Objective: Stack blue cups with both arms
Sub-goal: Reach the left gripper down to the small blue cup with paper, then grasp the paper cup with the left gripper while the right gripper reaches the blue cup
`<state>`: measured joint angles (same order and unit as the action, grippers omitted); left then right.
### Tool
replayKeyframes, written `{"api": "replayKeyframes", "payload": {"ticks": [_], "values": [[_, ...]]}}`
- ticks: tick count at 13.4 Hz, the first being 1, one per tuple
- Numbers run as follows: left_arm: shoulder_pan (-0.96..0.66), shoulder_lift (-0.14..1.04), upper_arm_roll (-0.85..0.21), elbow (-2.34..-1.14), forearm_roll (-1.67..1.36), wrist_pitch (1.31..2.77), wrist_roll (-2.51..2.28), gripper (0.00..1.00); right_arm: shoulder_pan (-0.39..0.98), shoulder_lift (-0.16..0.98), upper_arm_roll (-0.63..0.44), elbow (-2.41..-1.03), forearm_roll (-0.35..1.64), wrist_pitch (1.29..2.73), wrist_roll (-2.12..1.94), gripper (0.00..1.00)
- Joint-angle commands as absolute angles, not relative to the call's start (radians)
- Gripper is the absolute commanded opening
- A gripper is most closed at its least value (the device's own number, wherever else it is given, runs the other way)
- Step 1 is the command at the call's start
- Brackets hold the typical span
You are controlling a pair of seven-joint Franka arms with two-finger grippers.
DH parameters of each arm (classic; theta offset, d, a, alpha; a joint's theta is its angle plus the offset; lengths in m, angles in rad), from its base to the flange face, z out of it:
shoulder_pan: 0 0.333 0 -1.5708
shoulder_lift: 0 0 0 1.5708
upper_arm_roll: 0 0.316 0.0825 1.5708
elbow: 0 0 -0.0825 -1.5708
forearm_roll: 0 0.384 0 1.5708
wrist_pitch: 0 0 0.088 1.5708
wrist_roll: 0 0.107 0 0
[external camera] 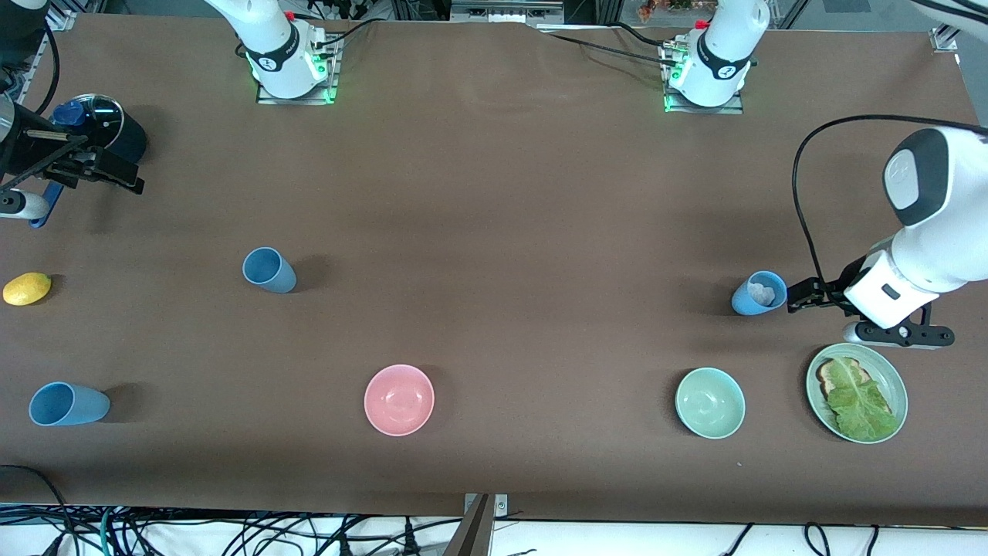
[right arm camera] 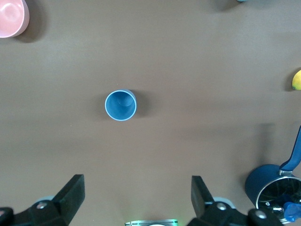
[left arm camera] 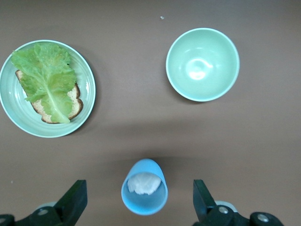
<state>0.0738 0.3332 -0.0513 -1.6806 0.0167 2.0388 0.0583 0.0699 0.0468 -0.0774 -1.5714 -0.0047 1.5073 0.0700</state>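
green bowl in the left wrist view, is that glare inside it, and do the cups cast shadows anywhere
Left wrist view: the green bowl has a bright glare patch inside. Front view: the pink bowl shows similar highlights, and soft shadows lie beside all three blue cups. Right wrist view: even, sharp lighting.

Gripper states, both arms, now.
Left gripper: open, holding nothing, fingers well above a blue cup without touching.
Right gripper: open, holding nothing, up over the table.
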Motion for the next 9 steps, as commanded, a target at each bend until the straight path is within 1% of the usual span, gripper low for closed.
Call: {"api": "replayKeyframes", "payload": {"ticks": [1, 7, 8, 9], "values": [[0.065, 0.322, -0.022, -1.765, 0.043, 2.121, 0.077, 0.99, 0.071, 0.035, -0.075, -1.577, -0.005, 1.502, 0.060, 1.00], [0.061, 0.324, 0.006, -1.919, 0.107, 2.276, 0.077, 0.99, 0.071, 0.040, -0.077, -1.577, -0.008, 1.509, 0.060, 1.00], [0.060, 0.321, 0.011, -1.936, 0.107, 2.281, 0.084, 0.99, 0.069, 0.051, -0.077, -1.578, -0.003, 1.516, 0.063, 1.00], [0.061, 0.319, 0.017, -1.950, 0.107, 2.284, 0.118, 0.99, 0.071, 0.087, -0.077, -1.577, -0.015, 1.517, 0.061, 1.00]]}}
